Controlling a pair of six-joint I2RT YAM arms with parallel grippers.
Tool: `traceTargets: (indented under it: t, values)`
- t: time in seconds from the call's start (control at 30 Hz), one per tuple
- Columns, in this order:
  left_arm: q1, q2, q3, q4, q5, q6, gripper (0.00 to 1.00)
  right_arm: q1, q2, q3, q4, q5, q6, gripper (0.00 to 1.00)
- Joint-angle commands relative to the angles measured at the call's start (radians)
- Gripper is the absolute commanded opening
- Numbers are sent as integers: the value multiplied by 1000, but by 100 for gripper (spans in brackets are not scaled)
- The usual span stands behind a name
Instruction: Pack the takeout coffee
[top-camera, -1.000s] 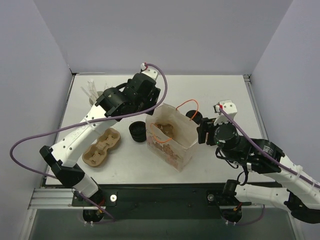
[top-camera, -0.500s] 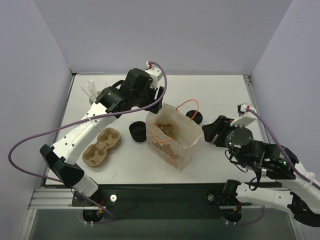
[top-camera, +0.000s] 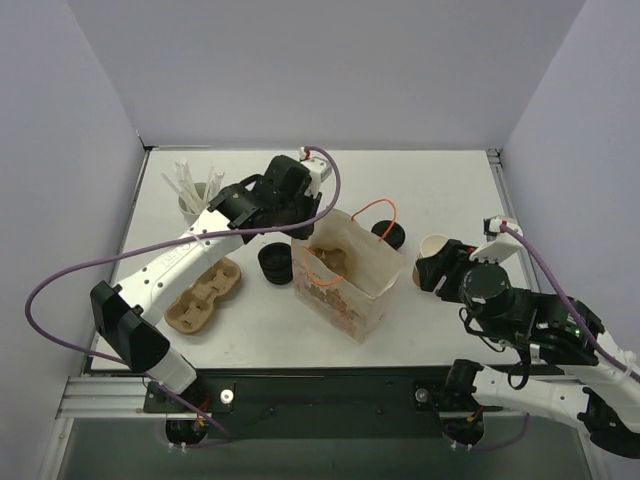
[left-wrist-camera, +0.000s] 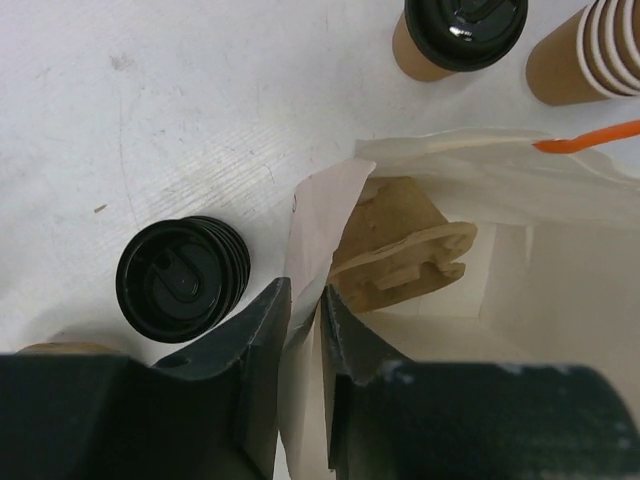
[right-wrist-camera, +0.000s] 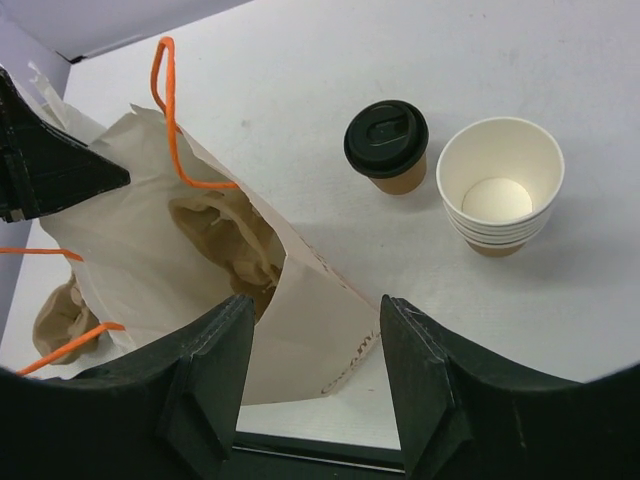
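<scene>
paper bag (top-camera: 350, 300) (open), lid stack (top-camera: 273, 263), cup carrier (top-camera: 205, 293)

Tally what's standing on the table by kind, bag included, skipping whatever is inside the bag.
paper bag: 1
lidded coffee cup: 1
stack of lidless cups: 1
stack of black lids: 1
pulp cup carrier: 1
holder of white straws: 1
Total: 6
</scene>
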Motion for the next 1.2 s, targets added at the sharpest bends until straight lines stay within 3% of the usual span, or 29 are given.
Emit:
traceTargets:
  t: [0.0, 0.13, 0.27, 0.4, 0.5, 0.6, 1.0, 1.17]
  values:
    - [2, -47, -75, 24, -3, -14, 19, -3, 59, -1, -34, 17, 29, 53]
    - [2, -96, -86, -45, -74, -132, 3, -5, 142, 25, -42, 3, 9, 53]
    - [-6, -191, -196, -95, -100, -272, 1, -5, 212, 77, -60, 12, -15, 53]
    - [-17, -266, -297, -75, -32, -315, 12, -5, 265, 127, -59, 20, -29, 53]
    - [-18, -320, -349, -45, -2, -326, 38, -8, 297, 147, -59, 13, -40, 53]
    - [-18, -335, -334, -67, -21, -329, 53, -6, 311, 166, -59, -10, -18, 53]
    - [-17, -283, -247, -70, -63, -275, 56, -17, 444, 173, -72, -115, 11, 52]
    - [-17, -272, -227, -70, -81, -261, 54, -17, 446, 144, -75, -100, 11, 47]
